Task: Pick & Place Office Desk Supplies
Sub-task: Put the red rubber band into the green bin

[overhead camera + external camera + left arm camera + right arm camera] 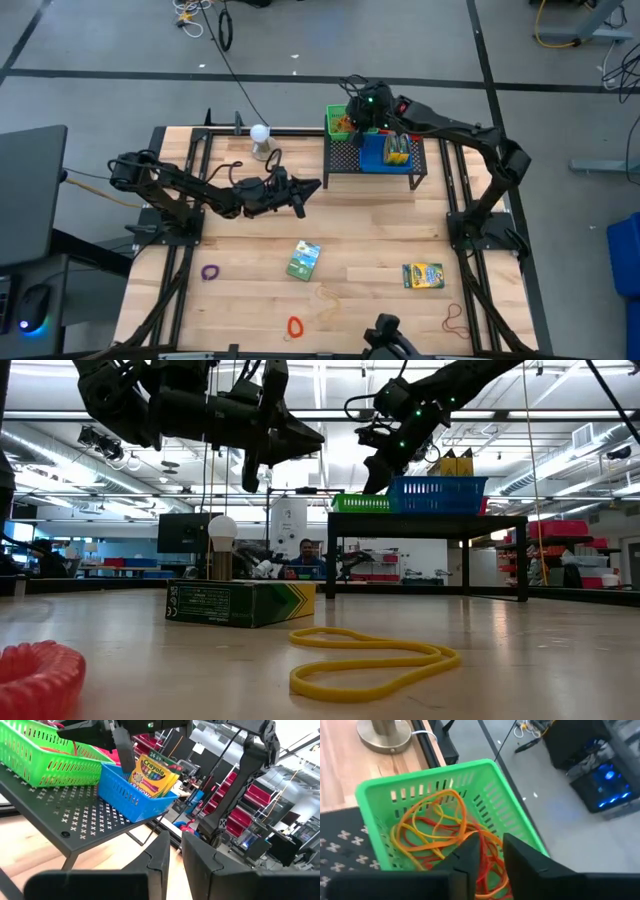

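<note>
On the table — two crayon boxes [303,259]; three baskets [341,122] on rack [345,160].

Green basket [515,815] holds orange, yellow and red bands [435,832] — beside it a blue basket [132,795] with yellow-green crayon boxes [152,772]. Black rack [60,810] is punched with small crosses. On the pale wood table [370,235] — a green box [303,259], purple loop [210,271], red loop [294,326], yellow band [370,660].
</note>
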{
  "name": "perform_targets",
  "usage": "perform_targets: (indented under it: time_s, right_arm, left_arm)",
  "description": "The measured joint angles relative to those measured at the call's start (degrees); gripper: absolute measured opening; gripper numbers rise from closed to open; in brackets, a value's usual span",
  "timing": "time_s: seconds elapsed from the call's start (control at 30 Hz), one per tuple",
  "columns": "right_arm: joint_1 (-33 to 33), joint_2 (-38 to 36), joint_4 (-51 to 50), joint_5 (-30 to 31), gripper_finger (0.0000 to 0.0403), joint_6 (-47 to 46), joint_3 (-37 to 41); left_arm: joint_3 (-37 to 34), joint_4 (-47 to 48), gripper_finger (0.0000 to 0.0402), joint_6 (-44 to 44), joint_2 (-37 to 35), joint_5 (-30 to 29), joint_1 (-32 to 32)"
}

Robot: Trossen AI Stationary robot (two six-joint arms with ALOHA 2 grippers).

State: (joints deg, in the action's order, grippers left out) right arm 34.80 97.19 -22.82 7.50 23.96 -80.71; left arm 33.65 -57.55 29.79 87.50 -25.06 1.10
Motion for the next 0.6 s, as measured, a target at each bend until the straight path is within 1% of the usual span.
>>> perform_targets:
  time_s: [0.13,0.27,0.43,0.6]
  right_arm:
    - [0.2,0.0,-0.7,-0.5,0.0124,-4.2,0.0]
    - [0.2,0.0,-1.0,-0.5,0.0152,-7.4,0.0]
    - [0.4,0.0,-1.0,1.2,0.0186,-11.3,0.0]
    - [1.7,0.0,-1.0,0.3,0.0222,-21.9,0.0]
  left_arm:
    - [0.0,1.2,0.0054,0.4,0.0,0.0,0.0]
    - [0.0,1.5,0.0054,0.8,0.0,0.0,0.0]
    - [0.0,1.5,0.0054,0.8,0.0,0.0,0.0]
    - [0.0,2.1,0.0054,0.8,0.0,0.0,0.0]
